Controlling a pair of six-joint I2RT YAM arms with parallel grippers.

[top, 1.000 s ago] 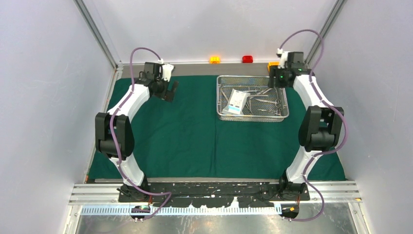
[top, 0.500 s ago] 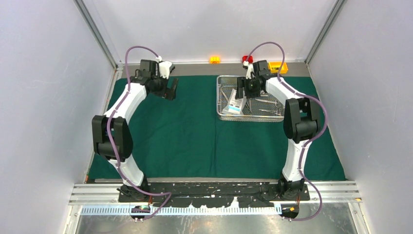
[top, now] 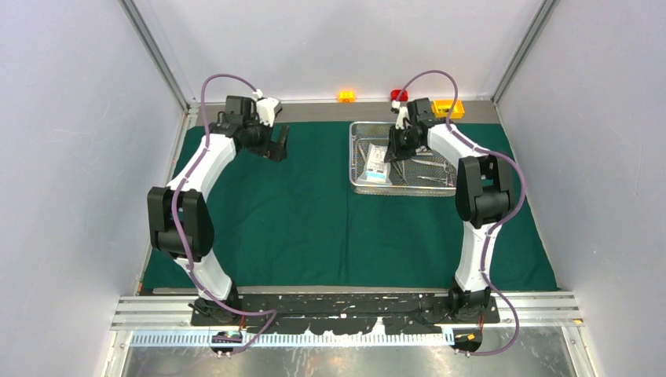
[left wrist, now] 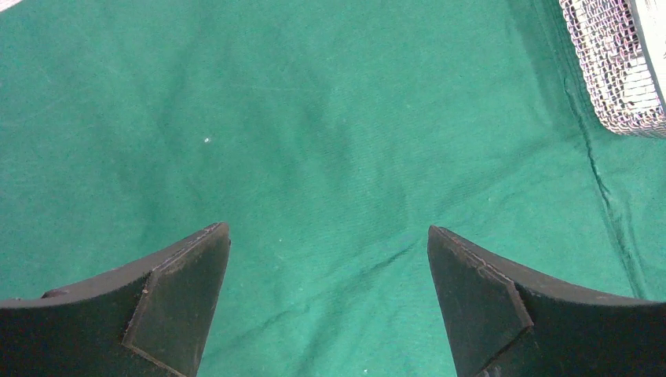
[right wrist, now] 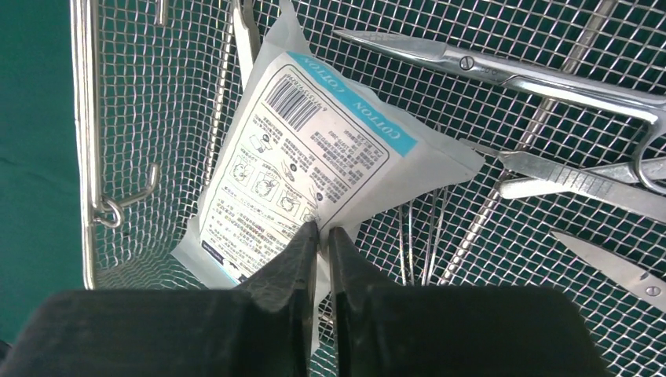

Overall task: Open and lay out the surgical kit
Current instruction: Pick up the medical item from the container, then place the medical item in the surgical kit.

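Just one white pouch (right wrist: 306,157) lies in the one mesh tray (right wrist: 133,102).

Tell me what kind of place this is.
Probably a robot test cell staged as a surgical prep table: green drape, wire tray holding scissors and a cotton pouch, plain walls around.

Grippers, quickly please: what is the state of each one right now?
Left gripper: open, empty, above the green drape.
Right gripper: closed on the white pouch edge, inside the mesh tray.
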